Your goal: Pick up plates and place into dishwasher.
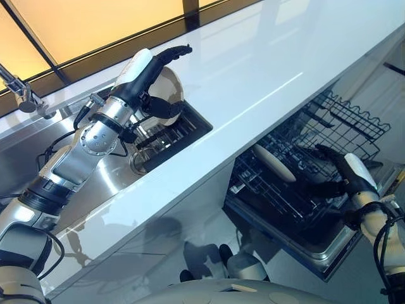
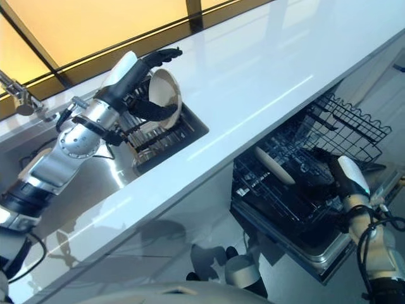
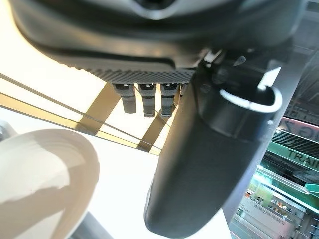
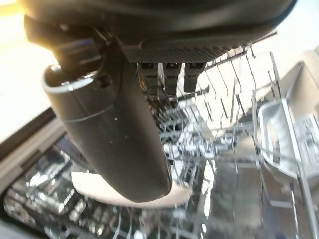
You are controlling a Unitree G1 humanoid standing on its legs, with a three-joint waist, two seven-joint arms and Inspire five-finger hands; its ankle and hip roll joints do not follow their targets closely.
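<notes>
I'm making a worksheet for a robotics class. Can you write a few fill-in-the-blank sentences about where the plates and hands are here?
1. The left hand is at a pale plate standing in the rack in the ____.
2. Another plate already stands in the pulled-out ____ rack.
3. The hand nearest that rack is the ____ hand.
4. The white countertop lies ____ the dishwasher rack.

Missing words: sink; dishwasher; right; above

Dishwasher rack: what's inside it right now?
One cream plate stands on edge in the pulled-out dishwasher rack, with the right hand open beside it. The countertop hides the rack's inner part.
</notes>
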